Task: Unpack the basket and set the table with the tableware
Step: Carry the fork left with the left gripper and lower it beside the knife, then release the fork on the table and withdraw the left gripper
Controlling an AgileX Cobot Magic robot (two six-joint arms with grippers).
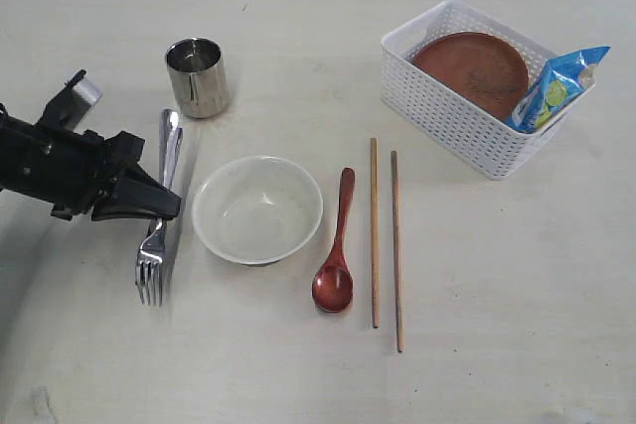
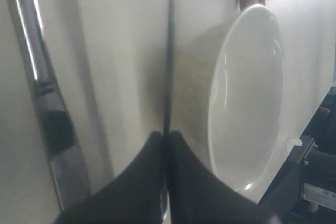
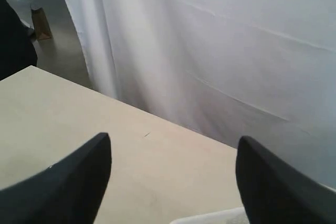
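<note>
My left gripper (image 1: 171, 210) is shut on a thin steel knife (image 2: 169, 51), seen edge-on, just left of the cream bowl (image 1: 257, 209). Beside the knife the fork (image 1: 150, 263) lies flat on the table (image 1: 497, 275). The steel cup (image 1: 197, 76) stands behind them. The wooden spoon (image 1: 335, 255) and two chopsticks (image 1: 375, 235) lie right of the bowl. At the back right, the white basket (image 1: 447, 116) holds the brown plate (image 1: 470, 69). My right gripper (image 3: 173, 182) is open and empty above the table near a curtain; the exterior view does not show it.
A blue snack packet (image 1: 552, 88) leans in the basket's right end. A white curtain (image 3: 220, 51) hangs behind the table's far edge. A strip of white rim (image 3: 210, 217) shows below the right gripper's fingers.
</note>
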